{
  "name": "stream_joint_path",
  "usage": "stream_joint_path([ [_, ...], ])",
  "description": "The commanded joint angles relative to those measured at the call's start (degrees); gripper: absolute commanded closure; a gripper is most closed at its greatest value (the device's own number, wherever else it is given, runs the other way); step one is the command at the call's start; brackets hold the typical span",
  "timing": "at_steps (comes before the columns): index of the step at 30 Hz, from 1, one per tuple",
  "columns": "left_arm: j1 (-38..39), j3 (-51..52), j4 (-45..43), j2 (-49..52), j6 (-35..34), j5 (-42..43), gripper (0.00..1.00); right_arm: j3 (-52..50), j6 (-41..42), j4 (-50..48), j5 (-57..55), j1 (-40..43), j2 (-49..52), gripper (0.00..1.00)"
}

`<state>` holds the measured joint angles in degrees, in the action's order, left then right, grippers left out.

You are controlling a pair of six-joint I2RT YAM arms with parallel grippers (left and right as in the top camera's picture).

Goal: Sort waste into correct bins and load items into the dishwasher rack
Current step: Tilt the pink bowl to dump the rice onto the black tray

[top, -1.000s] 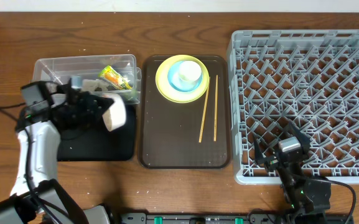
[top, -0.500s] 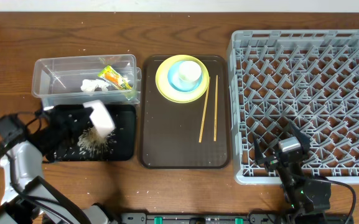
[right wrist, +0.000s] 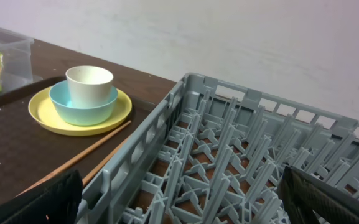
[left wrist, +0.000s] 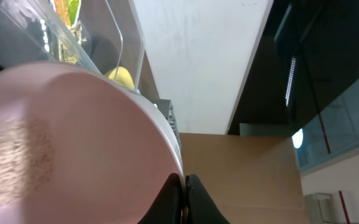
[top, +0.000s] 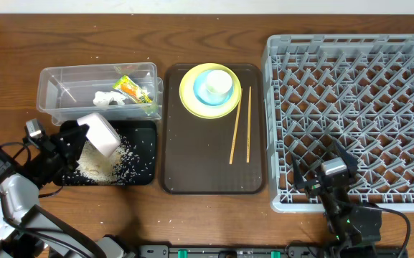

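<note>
Left gripper (top: 80, 136) pinches the whitish bowl (top: 100, 135), tipped above the black tub (top: 145, 173) to dump rice (top: 99, 166) — right gripper (top: 323, 161) idles, spread wide, far to its right.

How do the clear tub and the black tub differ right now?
The clear tub is see-through and deeper, holding the snack wrapper and white scrap. The black tub is opaque and shallow, holding loose rice. Both are rectangular, similar in footprint, left of the brown tray.

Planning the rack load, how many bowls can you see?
2. A light blue bowl sits on the yellow plate on the brown tray, a white cup inside it; a whitish bowl is tilted over the black tub. None looks hidden.
</note>
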<state>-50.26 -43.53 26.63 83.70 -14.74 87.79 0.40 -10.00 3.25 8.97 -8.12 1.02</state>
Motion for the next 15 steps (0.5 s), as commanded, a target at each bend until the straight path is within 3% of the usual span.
stream_joint_path([
  [1, -0.1, 0.2, -1.7, -0.2, 0.4, 2.3, 0.94, -0.1, -0.5, 0.2, 0.0, -0.5, 0.1, 0.01],
  [6, -0.1, 0.2, -4.7, -0.2, -6.1, 2.3, 0.94, -0.1, -0.5, 0.2, 0.1, -0.5, 0.1, 0.01],
  [15, 0.5, 0.2, -3.8, -0.3, -7.4, 2.2, 0.94, -0.1, -0.5, 0.2, 0.0, -0.5, 0.1, 0.01],
])
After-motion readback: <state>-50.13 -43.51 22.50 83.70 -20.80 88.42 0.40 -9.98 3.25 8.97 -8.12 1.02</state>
